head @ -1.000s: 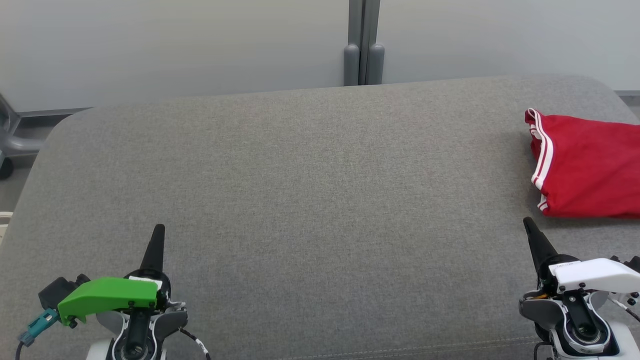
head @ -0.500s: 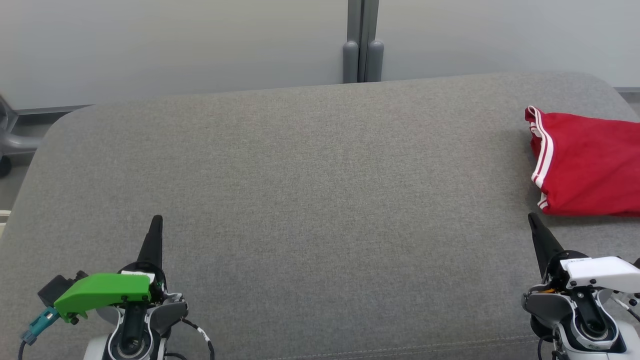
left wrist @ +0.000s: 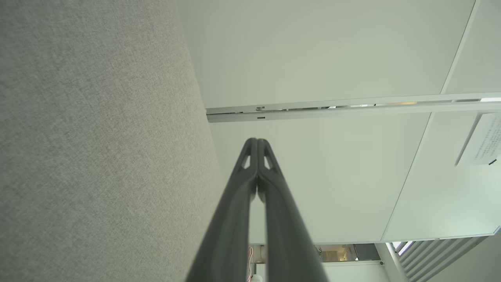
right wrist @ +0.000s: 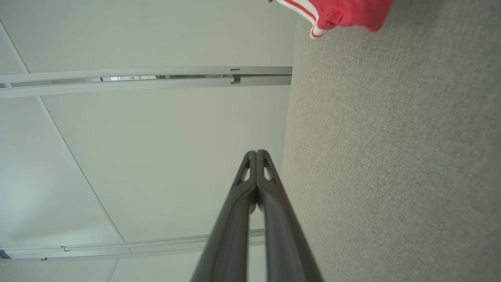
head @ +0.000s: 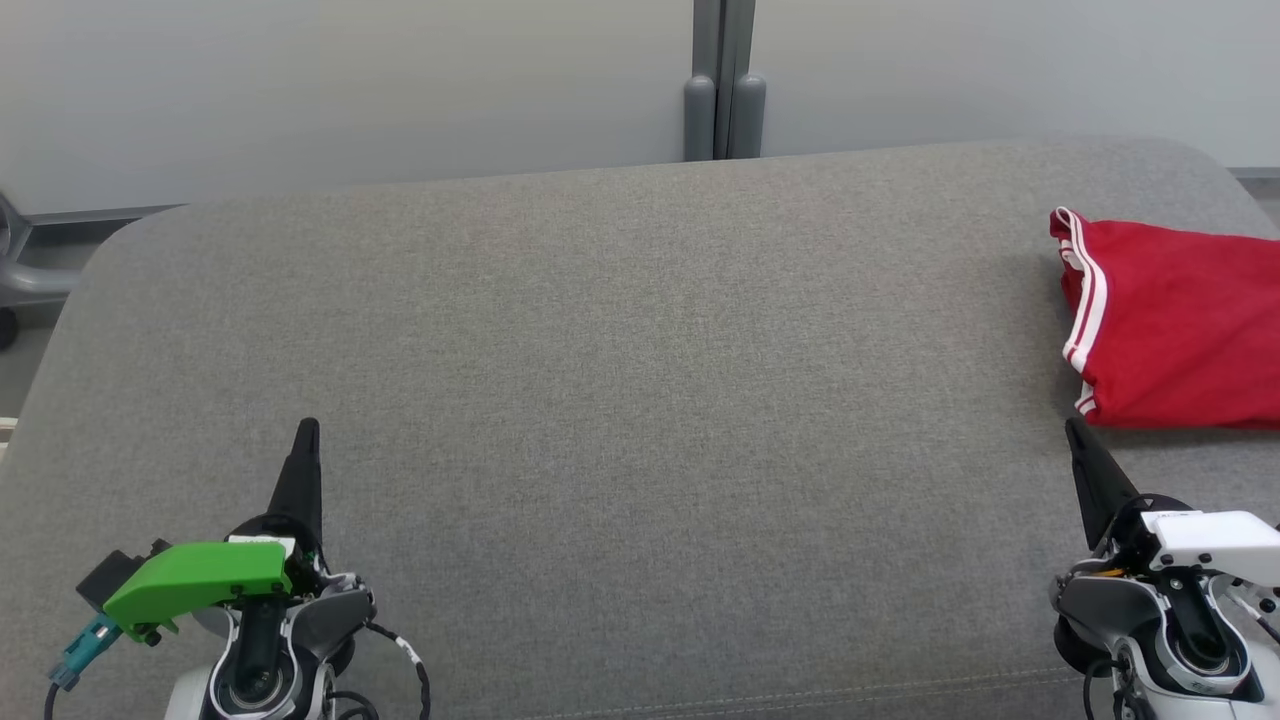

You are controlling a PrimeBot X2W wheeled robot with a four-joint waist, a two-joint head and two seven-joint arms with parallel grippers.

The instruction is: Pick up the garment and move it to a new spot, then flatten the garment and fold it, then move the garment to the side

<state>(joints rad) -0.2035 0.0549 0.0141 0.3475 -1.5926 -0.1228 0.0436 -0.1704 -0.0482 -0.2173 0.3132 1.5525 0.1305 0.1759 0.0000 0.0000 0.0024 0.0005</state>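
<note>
The garment (head: 1175,325) is red with white stripes along one edge and lies folded at the far right of the grey cushioned surface (head: 620,380), cut off by the head view's right edge. A corner of the garment (right wrist: 344,13) shows at the top of the right wrist view. My left gripper (head: 306,430) stands at the lower left, shut and empty, its fingers (left wrist: 256,156) pressed together. At the lower right my right gripper (head: 1073,428) is shut with nothing in it, its tip just below the garment's near edge. In the right wrist view the right gripper (right wrist: 256,154) has its jaws together.
A pale wall with a grey vertical post (head: 722,85) runs behind the surface. A grey chair base (head: 25,270) stands off the far left edge. The surface's front seam (head: 800,690) lies near the bottom of the head view.
The head camera has tilted slightly, shifting the whole picture. Both grippers have edged a little higher and outward in the view; the garment lies as before.
</note>
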